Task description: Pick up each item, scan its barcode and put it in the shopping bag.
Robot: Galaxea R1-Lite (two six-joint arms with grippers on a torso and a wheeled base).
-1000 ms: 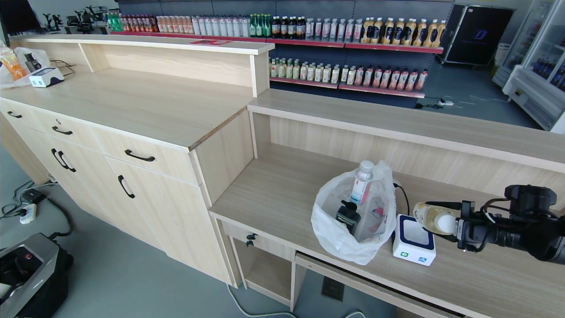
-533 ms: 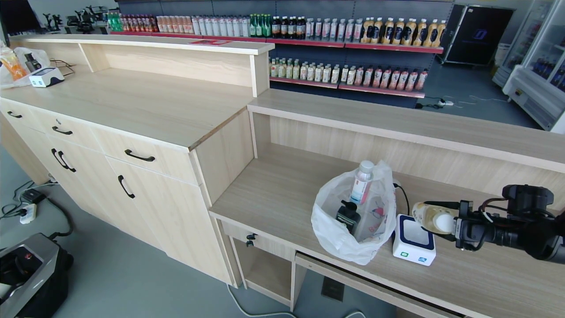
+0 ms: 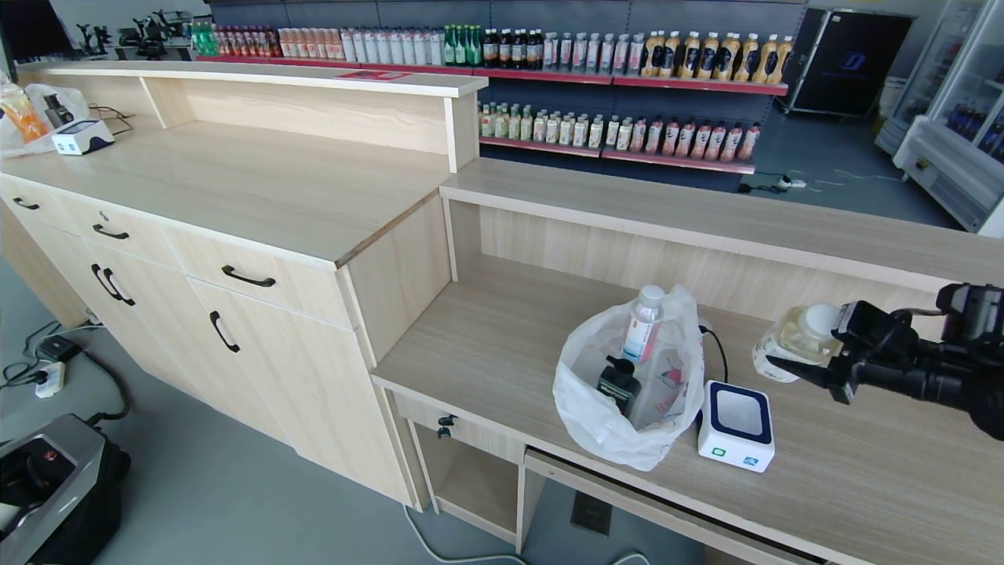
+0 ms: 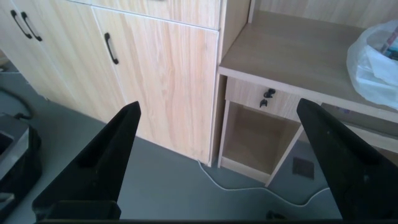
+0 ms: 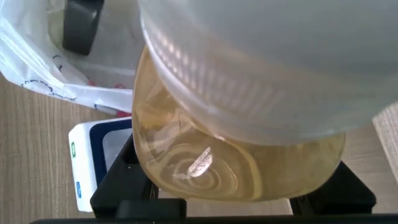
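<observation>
The bottle [image 3: 794, 339] of pale yellow liquid is clamped in my right pincer [image 3: 788, 353], lifted off the tabletop [image 3: 502, 345] and tilted, its white cap toward the raised back wall of the counter. From my right wrist its white, ribbed cap [image 5: 236, 143] hangs close to the lens, with a dark finger of the pincer on either side.

Below and toward the bag sits the scanner [image 3: 736, 424], a white box with a dark-rimmed window facing up, lying between the bottle and the shopping bag [image 3: 596, 392]. Its black cable [image 3: 718, 349] curls up behind the bag. The scanner touches the bag's side.

The bag stands open at the front edge of the tabletop and holds 2 items: a tall bottle with a pink label [image 3: 643, 322] sticking up through the mouth, and a dark pump bottle [image 3: 618, 383] lower down.

My left pincer [image 4: 214, 162] hangs spread wide, gripping nothing, over the grey floor in front of the drawer cabinet [image 3: 259, 314], well apart from the bag.

Beyond the counter run the store shelves of drinks [image 3: 627, 78].
</observation>
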